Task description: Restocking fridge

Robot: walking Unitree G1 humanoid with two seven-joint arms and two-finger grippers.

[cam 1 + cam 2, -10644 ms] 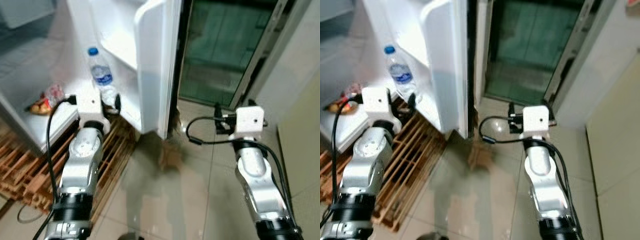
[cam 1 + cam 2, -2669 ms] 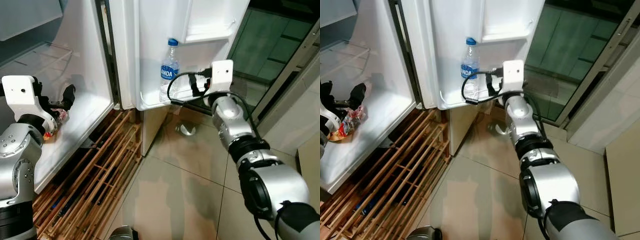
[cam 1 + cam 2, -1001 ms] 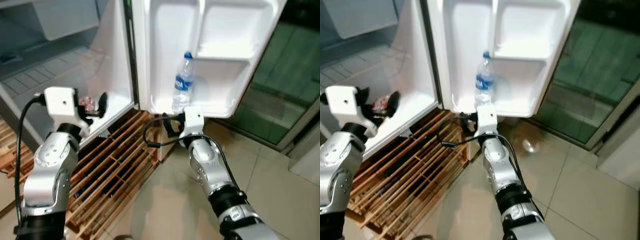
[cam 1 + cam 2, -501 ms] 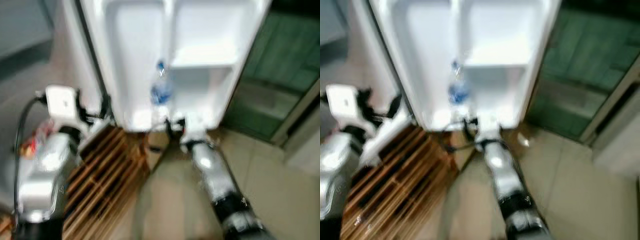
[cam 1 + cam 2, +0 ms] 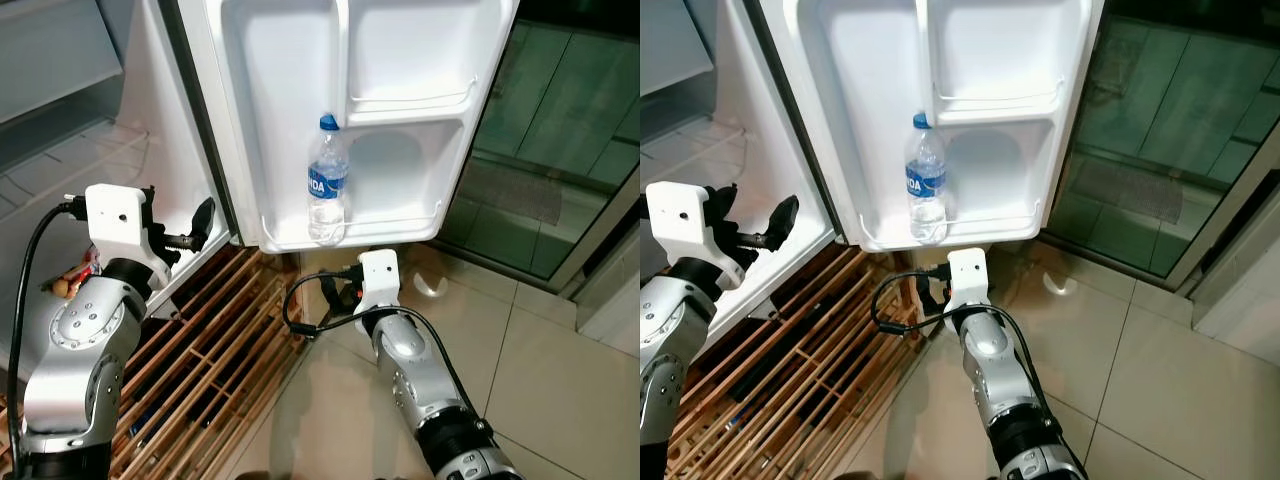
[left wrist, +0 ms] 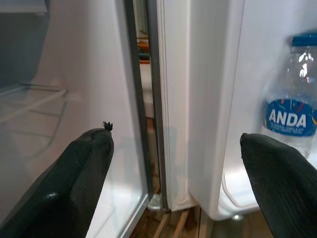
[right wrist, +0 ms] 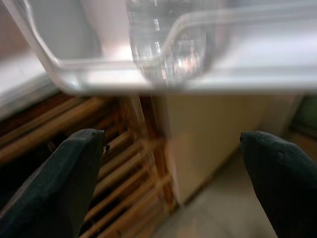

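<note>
Right gripper (image 5: 931,292): mine, released, empty, drawn back below the door shelf (image 5: 350,228).
Left gripper (image 5: 190,230): mine, spread wide, empty, near the fridge's hinge edge.
Wooden pallet (image 5: 215,340): under the fridge.
Water bottle (image 5: 326,180): upright in the open door's lower shelf, no longer attended; I judge this item stocked.

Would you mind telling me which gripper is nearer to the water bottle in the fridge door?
Right. The right gripper sits just below the water bottle, under the door shelf; the left gripper is off to its left.
</note>
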